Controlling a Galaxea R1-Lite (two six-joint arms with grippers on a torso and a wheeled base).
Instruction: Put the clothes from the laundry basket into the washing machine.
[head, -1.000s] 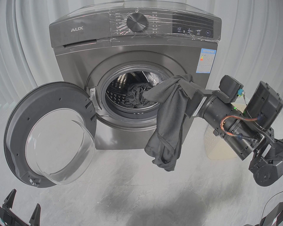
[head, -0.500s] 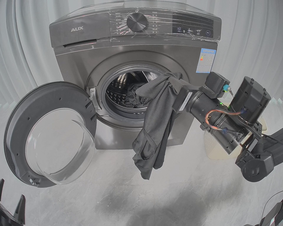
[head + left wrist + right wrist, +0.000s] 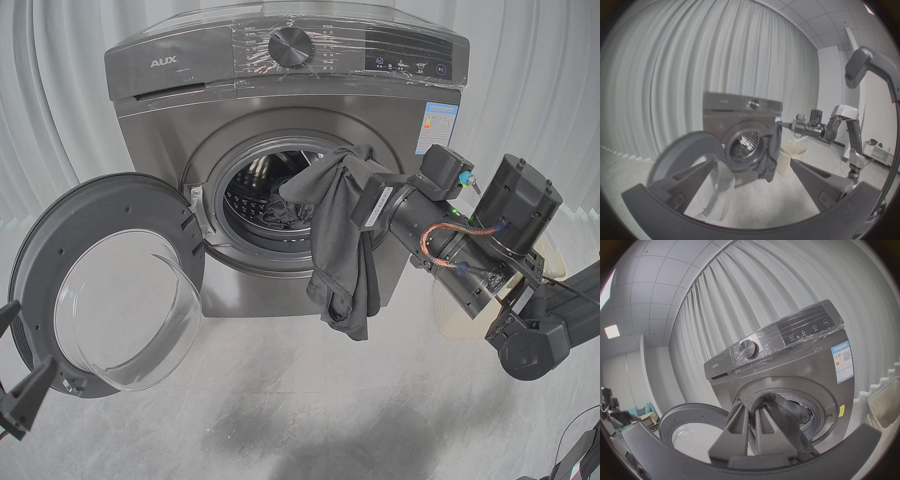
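A pale grey, marbled floor (image 3: 281,400) is stretching across the lower half of the head view. The washing machine (image 3: 175,131) is standing on it at upper centre, and the cream laundry basket (image 3: 451,312) is sitting just beside the machine, at the right.

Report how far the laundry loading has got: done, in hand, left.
Done: the door stands open and dark clothes already lie inside the washing machine. In hand: the right gripper, jaws shut on a dark garment, holds it at the opening; most of it hangs outside. The left gripper is open and empty. Left: push this garment in; the inside of the laundry basket is hidden.
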